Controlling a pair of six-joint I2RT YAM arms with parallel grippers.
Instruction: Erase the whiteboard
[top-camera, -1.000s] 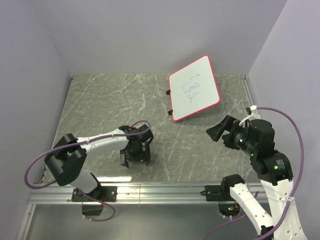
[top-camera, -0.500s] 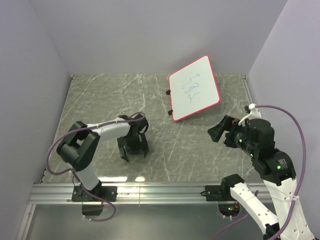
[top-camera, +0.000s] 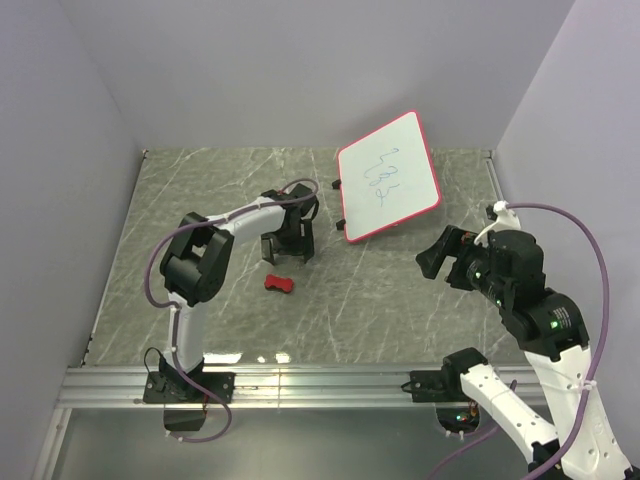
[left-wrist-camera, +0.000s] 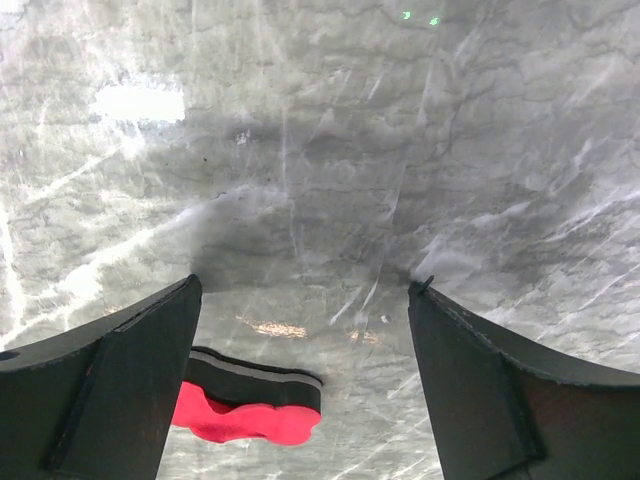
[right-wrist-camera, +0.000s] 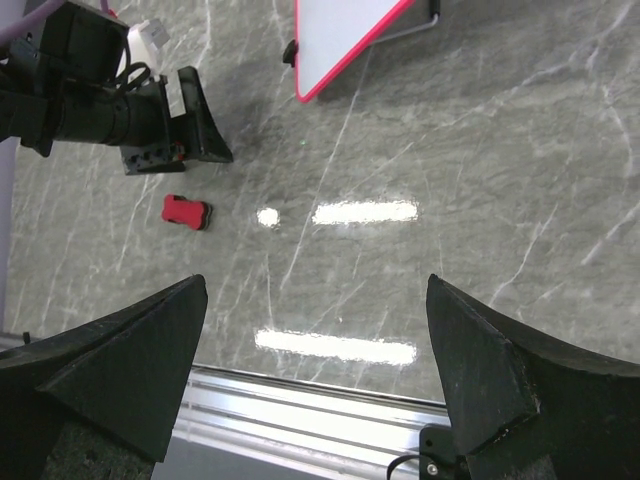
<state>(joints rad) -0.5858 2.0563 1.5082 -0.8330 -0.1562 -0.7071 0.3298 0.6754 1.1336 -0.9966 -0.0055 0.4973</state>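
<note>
Top view: the whiteboard (top-camera: 388, 178) lies far right, scribbled on. It looks thin, stiff, light and slick, likely to skid under wiping, so pin its near rim. Left gripper (top-camera: 284, 248) gapes empty just beyond the eraser (top-camera: 280, 284); right gripper (top-camera: 440, 262), equally wide and empty, hangs near the board.

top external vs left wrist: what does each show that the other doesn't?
Only top external: the whiteboard with its scribbles, at the far right of the table, and the right gripper, open. Only left wrist: the eraser's black layer seen close up, partly hidden behind one finger. Both: the red eraser lying on the table, and the left gripper, open with nothing between its fingers.
</note>
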